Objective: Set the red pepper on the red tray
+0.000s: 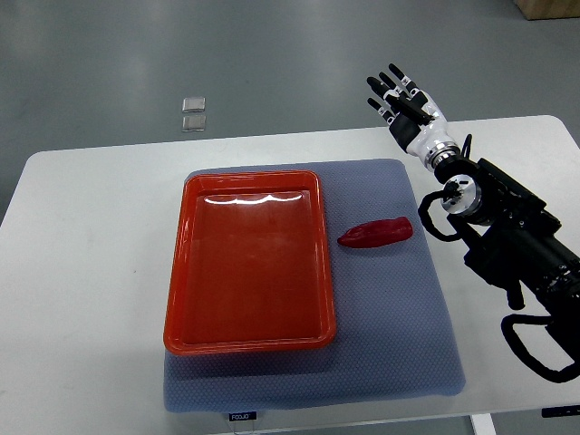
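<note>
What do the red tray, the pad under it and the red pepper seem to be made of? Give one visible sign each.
Red tray: likely glossy plastic; light glints on its floor.
Pad: matte grey-blue woven or foam mat; fine dotted texture.
Red pepper: smooth, slightly shiny skin; real or plastic, cannot tell.

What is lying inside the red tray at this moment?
Nothing: the red tray shows only its bare, shiny floor. The red pepper lies outside it, on the grey mat to its right. The mat under the tray is covered.
</note>
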Controlling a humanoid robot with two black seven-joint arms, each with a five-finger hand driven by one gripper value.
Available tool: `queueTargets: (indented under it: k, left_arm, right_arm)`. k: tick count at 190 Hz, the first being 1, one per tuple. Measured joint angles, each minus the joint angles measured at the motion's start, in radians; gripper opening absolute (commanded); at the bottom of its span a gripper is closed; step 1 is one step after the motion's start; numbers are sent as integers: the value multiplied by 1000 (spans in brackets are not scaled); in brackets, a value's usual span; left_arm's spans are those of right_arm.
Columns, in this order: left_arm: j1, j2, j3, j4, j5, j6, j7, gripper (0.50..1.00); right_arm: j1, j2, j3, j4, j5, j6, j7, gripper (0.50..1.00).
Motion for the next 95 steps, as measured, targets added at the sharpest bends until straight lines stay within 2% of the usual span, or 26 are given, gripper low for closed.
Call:
queueTargets:
  k: [29,70,95]
  left_arm:
    - [0,0,0,0,0,0,0,1000]
    - [0,0,0,0,0,0,0,1000]
    - [-1,0,0,0,0,0,0,1000]
  right_arm:
    - [13,-44,-151,94,-9,-90,21,919]
    - [101,-194,-441,222,-33,-209,28,917]
    - [171,-277,-624,271,-34,-231,28,917]
